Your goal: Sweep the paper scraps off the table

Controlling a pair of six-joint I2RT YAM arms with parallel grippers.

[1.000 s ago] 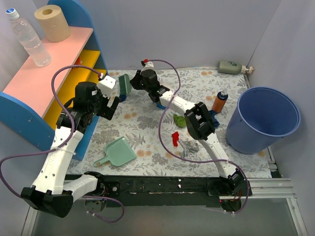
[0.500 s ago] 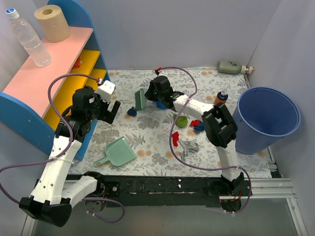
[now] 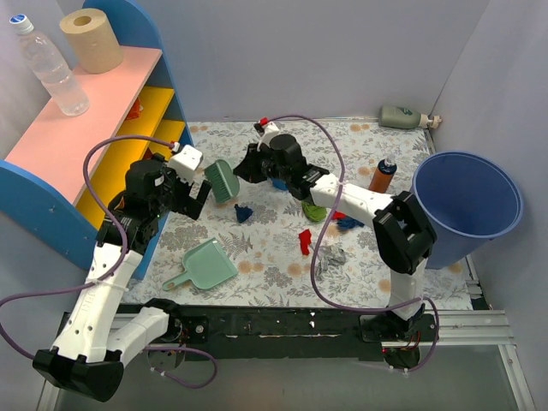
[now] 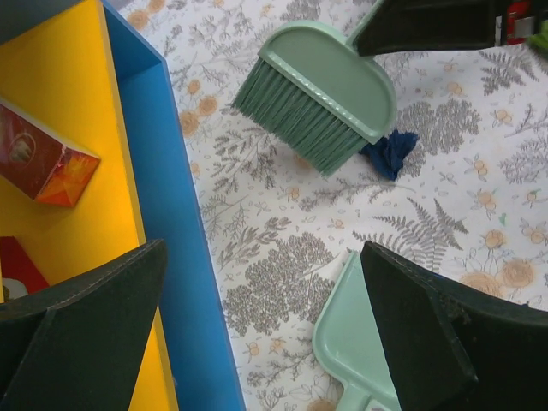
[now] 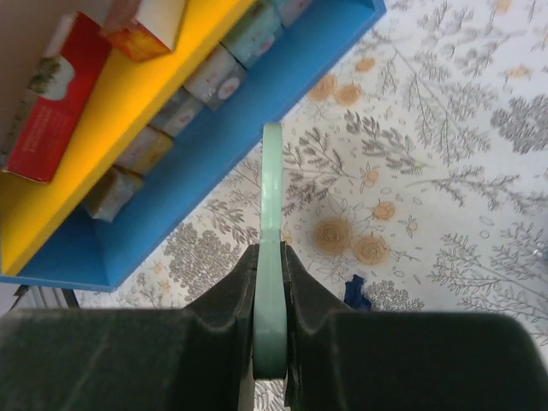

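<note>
My right gripper (image 3: 248, 168) is shut on the handle of a green hand brush (image 3: 221, 181), seen edge-on between its fingers in the right wrist view (image 5: 272, 257). The bristles hang just above the table (image 3: 257, 235), left of a dark blue paper scrap (image 3: 243, 212) (image 4: 390, 152) (image 5: 354, 291). Further right lie a green scrap (image 3: 312, 211), red scraps (image 3: 305, 240) and a grey scrap (image 3: 332, 255). My left gripper (image 3: 197, 187) (image 4: 265, 334) is open and empty, held over the table beside the shelf. A green dustpan (image 3: 205, 264) (image 4: 364, 342) lies below it.
A blue and yellow shelf (image 3: 103, 145) (image 4: 171, 223) with boxes stands at the left, a tissue roll (image 3: 90, 38) and water bottle (image 3: 50, 64) on top. An orange bottle (image 3: 382, 176), a blue bucket (image 3: 467, 205) and a grey-green bottle (image 3: 402, 116) are at the right.
My right arm swung the brush out from the shelf, pushing the dark blue scrap toward the table's middle, then drew the brush back left. The left gripper stayed open.
</note>
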